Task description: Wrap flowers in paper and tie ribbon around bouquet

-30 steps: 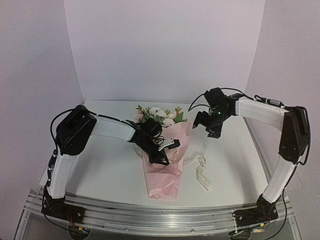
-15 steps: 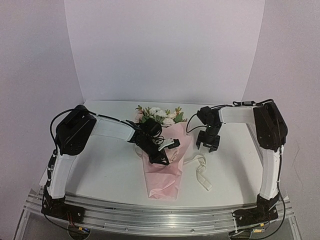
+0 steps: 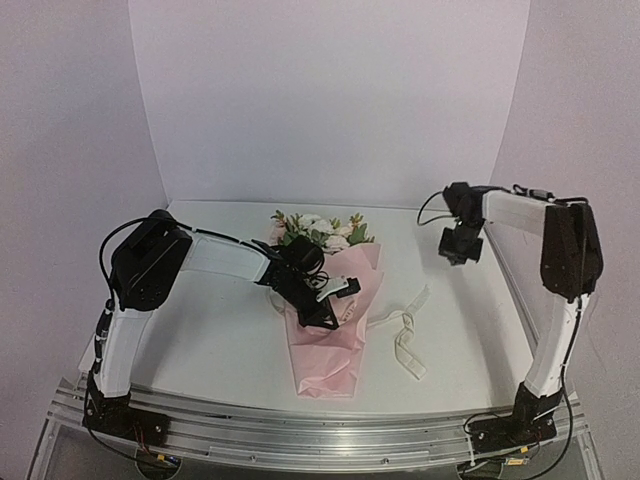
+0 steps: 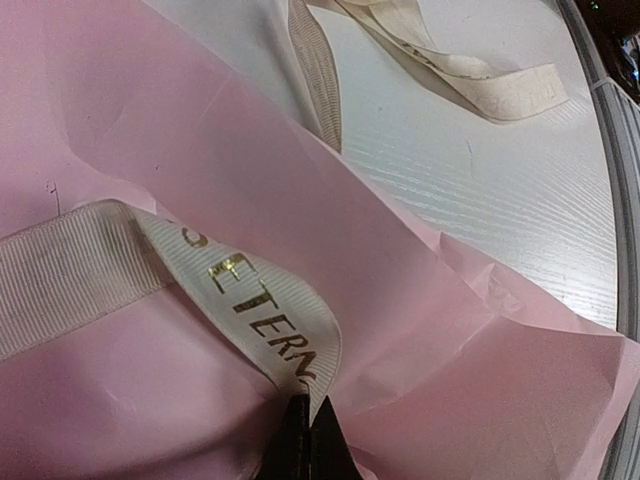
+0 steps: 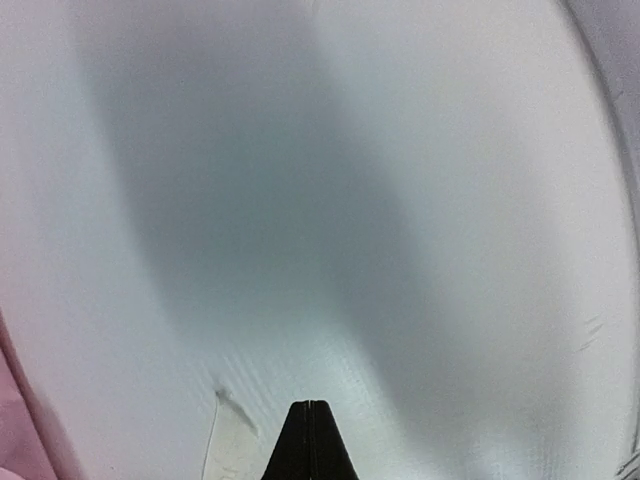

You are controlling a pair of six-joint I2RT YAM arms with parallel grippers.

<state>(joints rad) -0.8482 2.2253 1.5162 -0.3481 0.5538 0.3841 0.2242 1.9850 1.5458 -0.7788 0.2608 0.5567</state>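
The bouquet lies mid-table: flowers point(image 3: 318, 232) with pale blooms and green leaves top a cone of pink paper point(image 3: 325, 350). My left gripper point(image 3: 332, 305) rests over the cone, shut on the cream ribbon point(image 4: 250, 300), which bears gold lettering and lies across the paper point(image 4: 300, 190); the fingertips point(image 4: 308, 410) pinch its edge. The rest of the ribbon point(image 3: 405, 340) trails in loops on the table right of the cone. My right gripper point(image 3: 462, 248) hangs at the right rear, shut with nothing in it, above bare table point(image 5: 309, 408).
The white table point(image 3: 210, 340) ends at a metal rail point(image 3: 300, 425) in front. White walls stand behind and to both sides. A ribbon end point(image 5: 228, 440) and a sliver of pink paper point(image 5: 10, 430) show low in the right wrist view.
My right gripper has swung away from the bouquet to the right rear and gone from open to shut. The left gripper and the bouquet have not moved.
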